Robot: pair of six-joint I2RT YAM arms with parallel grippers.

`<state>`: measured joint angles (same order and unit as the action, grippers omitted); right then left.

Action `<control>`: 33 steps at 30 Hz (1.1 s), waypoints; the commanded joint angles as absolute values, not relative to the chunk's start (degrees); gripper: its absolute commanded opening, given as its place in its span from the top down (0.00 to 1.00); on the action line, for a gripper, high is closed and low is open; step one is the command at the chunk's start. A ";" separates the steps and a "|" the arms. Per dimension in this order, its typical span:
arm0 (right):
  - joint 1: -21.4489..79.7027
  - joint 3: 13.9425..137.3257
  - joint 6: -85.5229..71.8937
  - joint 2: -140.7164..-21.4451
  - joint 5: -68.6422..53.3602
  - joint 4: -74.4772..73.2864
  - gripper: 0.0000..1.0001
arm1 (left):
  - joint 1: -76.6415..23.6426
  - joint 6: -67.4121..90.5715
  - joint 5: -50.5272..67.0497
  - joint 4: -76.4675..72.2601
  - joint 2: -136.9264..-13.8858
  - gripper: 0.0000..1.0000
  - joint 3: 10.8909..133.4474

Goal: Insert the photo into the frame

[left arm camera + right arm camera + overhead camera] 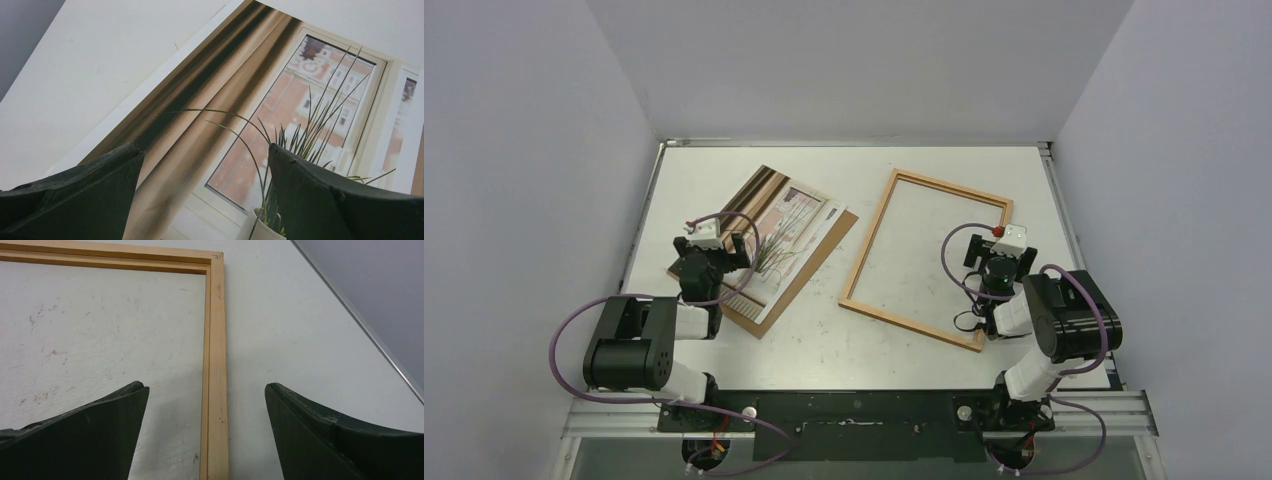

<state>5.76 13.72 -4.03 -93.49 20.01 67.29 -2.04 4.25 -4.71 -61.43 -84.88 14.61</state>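
The photo (792, 232), a print of curtains, a window and a spindly potted plant, lies tilted at the left of the table on a brown backing sheet. My left gripper (720, 250) hovers over its near left part. In the left wrist view the photo (225, 95) fills much of the picture and the left gripper (205, 150) is open, with nothing between its fingers. The frame (870, 250), thin orange-brown wood, lies flat and empty at centre right. My right gripper (996, 250) is open and straddles its right rail (216, 340); the right gripper (206, 387) does not touch it.
The brown fibreboard backing sheet (838, 232) sticks out from under the print at its right and near edges. Grey walls close in the table on three sides. A metal rim (1054, 200) runs along the table's right edge, near the frame.
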 commanded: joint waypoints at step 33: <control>7.07 53.64 -37.50 -89.75 1.39 4.40 0.10 | 11.92 -4.35 9.97 22.36 -95.37 0.04 73.99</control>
